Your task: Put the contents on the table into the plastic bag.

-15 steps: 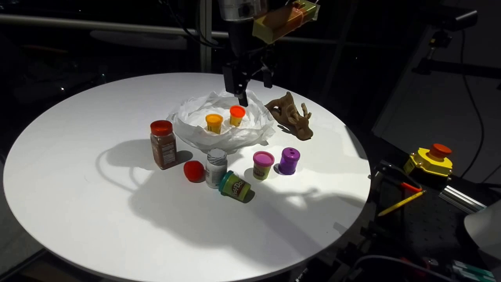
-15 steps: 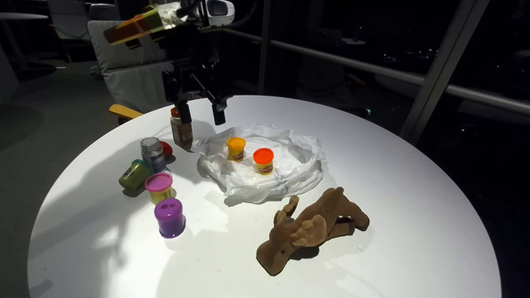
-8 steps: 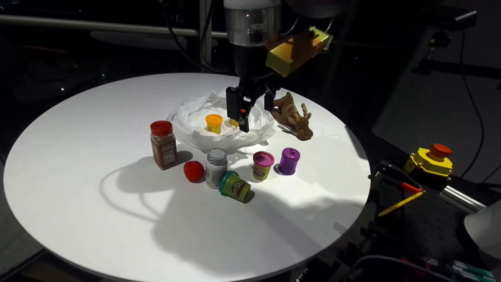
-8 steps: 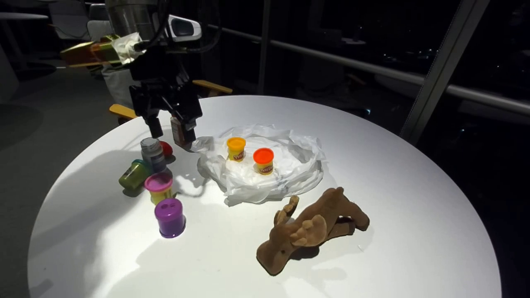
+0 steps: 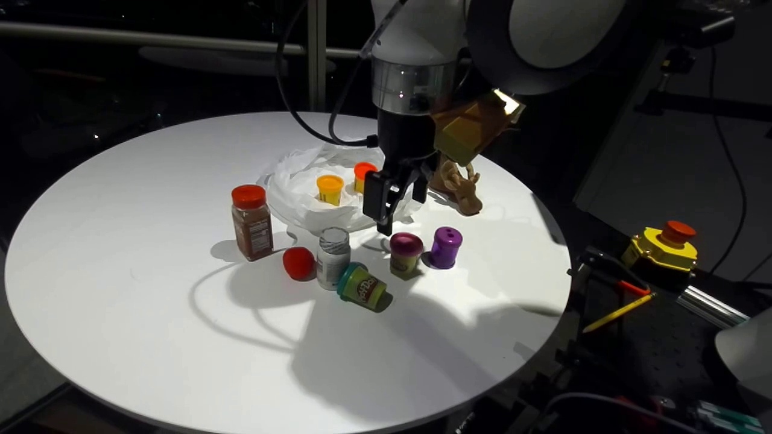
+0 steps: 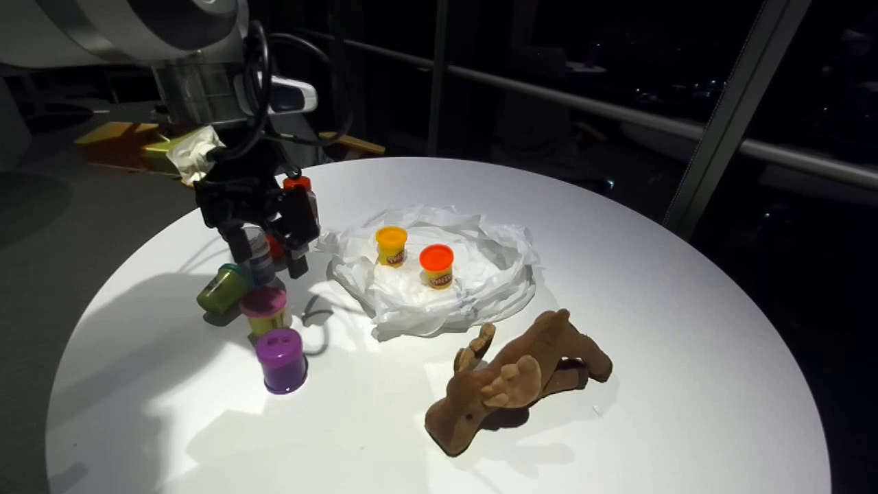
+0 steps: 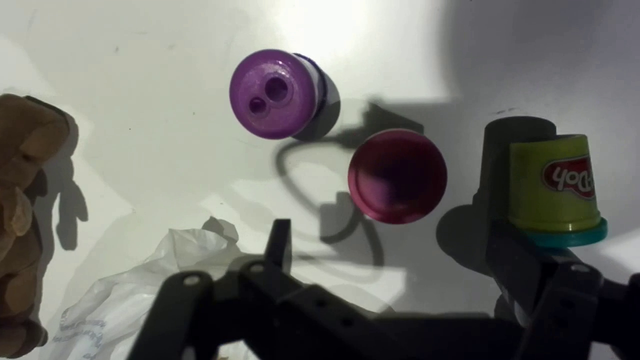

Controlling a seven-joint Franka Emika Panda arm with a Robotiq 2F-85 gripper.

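With the orange-topped pot (image 6: pixel 392 245) and red-topped pot (image 6: pixel 437 265) in the plastic bag (image 6: pixel 405 312), the next to fetch looks like the pink-topped pot (image 6: pixel 264 307) on the worktop (image 6: pixel 658 329), so the gripper (image 6: pixel 269 261), spread wide and empty, should go down around it and squeeze.

“play-doh” reads on the green tub (image 5: pixel 362 288), its “doh” upside down in the wrist view; the orange-lidded tub (image 6: pixel 392 245), red-lidded tub (image 6: pixel 437 265) and plastic bag (image 7: pixel 115 301) carry blurred lettering.
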